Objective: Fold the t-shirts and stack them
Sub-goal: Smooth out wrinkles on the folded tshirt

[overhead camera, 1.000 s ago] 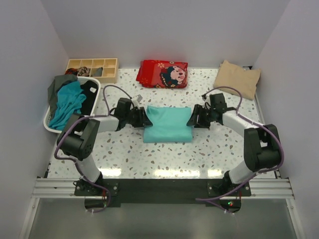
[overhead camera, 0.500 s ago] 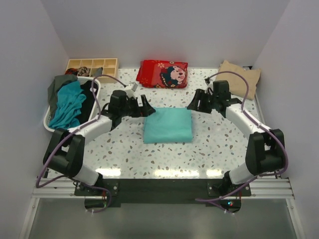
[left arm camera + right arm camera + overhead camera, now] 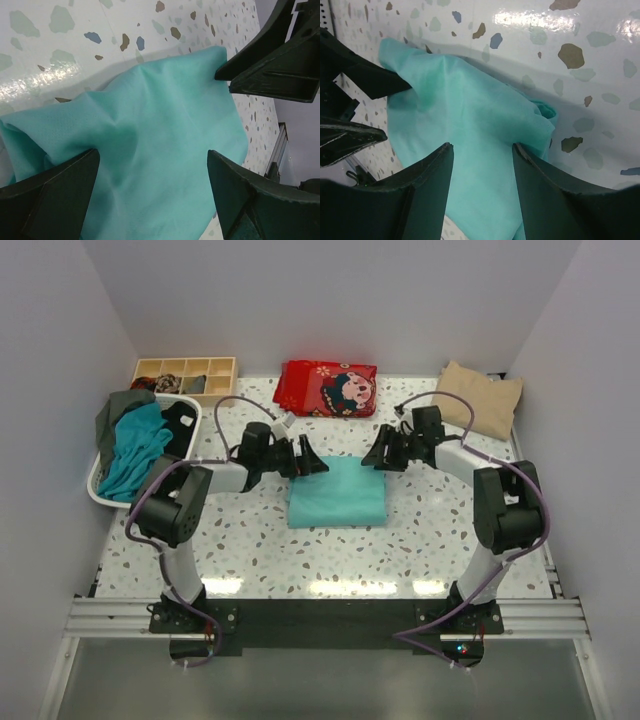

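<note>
Left gripper (image 3: 312,462) and right gripper (image 3: 372,457) sit at the far corners of the folded tee (image 3: 338,495), jaws spread and holding nothing, likely placed to pinch that edge.

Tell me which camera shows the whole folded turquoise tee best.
Top external: the turquoise tee shows whole there, a folded rectangle mid-table with all four edges visible. The left wrist and right wrist views each catch most of it close up, with several edges, never the full outline.
</note>
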